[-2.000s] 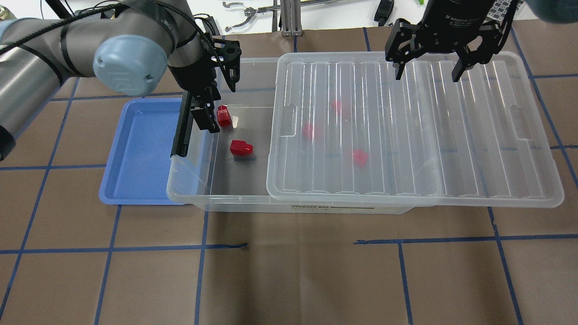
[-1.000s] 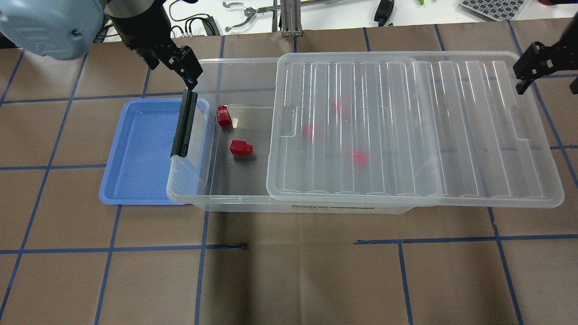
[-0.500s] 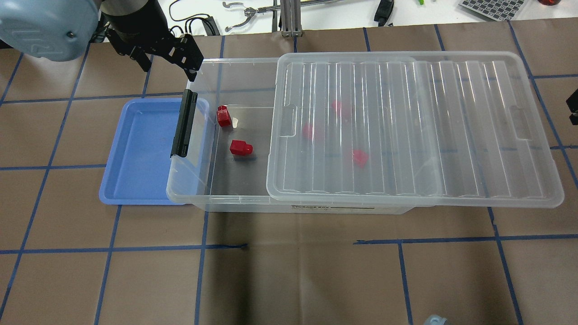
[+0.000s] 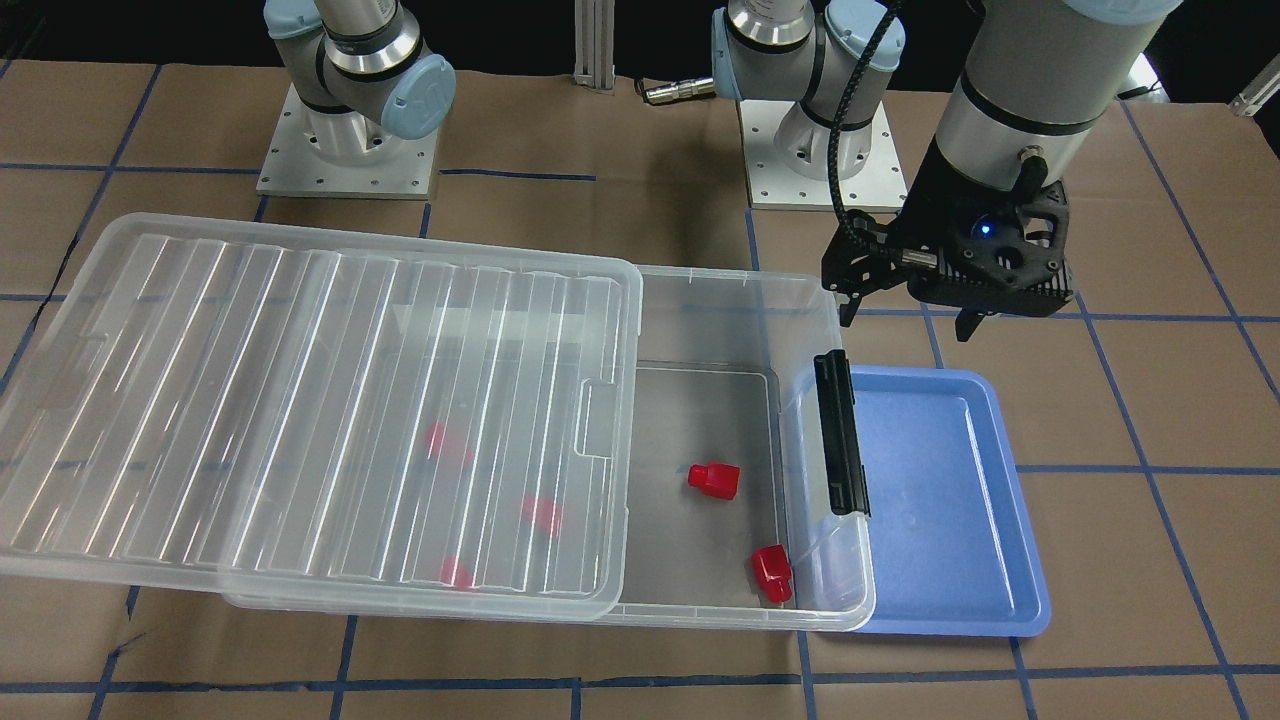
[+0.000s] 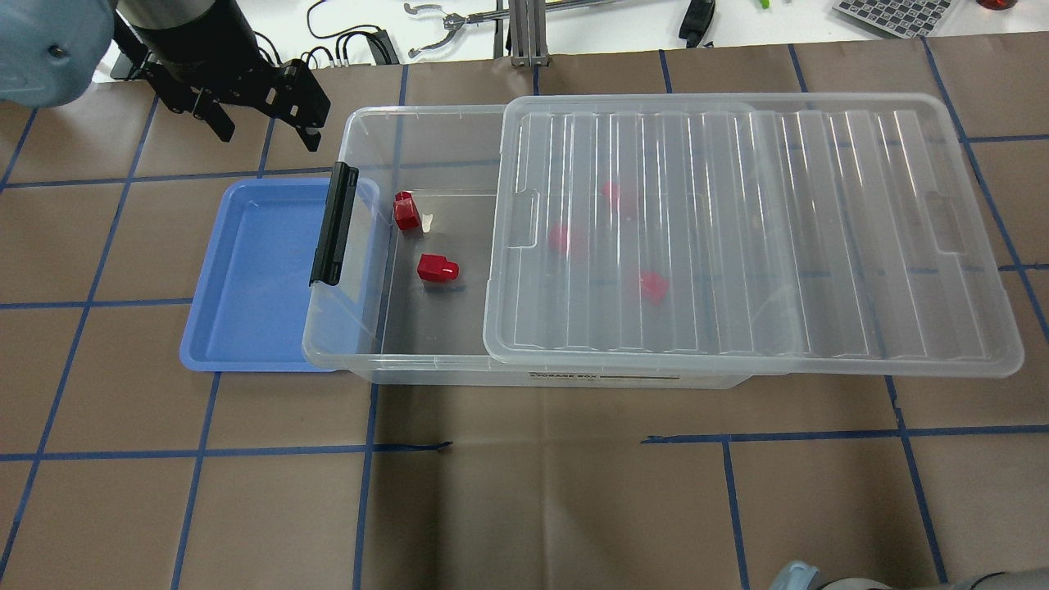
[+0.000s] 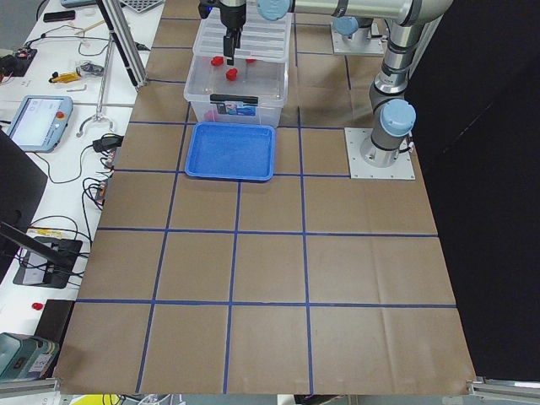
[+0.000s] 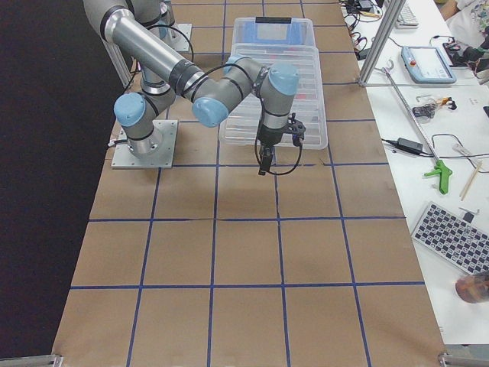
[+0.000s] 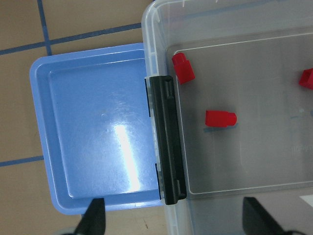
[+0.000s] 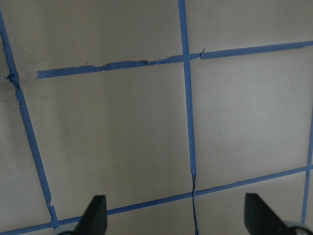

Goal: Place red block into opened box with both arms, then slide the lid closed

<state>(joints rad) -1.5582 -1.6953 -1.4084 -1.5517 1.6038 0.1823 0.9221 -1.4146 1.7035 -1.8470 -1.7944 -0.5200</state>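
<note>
A large shallow clear plastic box sits on the brown-papered table, which is gridded with blue tape. A ribbed, flat clear plastic lid rests on the box's rim. It covers most of the box and overhangs the end away from the black latch bar. In the uncovered part by the latch, a small glossy red plastic block, a cube with a stub, lies on the box floor. A second red block lies near it, and three more red blocks show blurred through the lid. A smooth, shallow blue plastic tray lies at the latch end, its edge under the box rim. The left pincer hangs beside the box's far corner, fingers spread and empty. The right pincer is spread wide over bare table, holding nothing.
</note>
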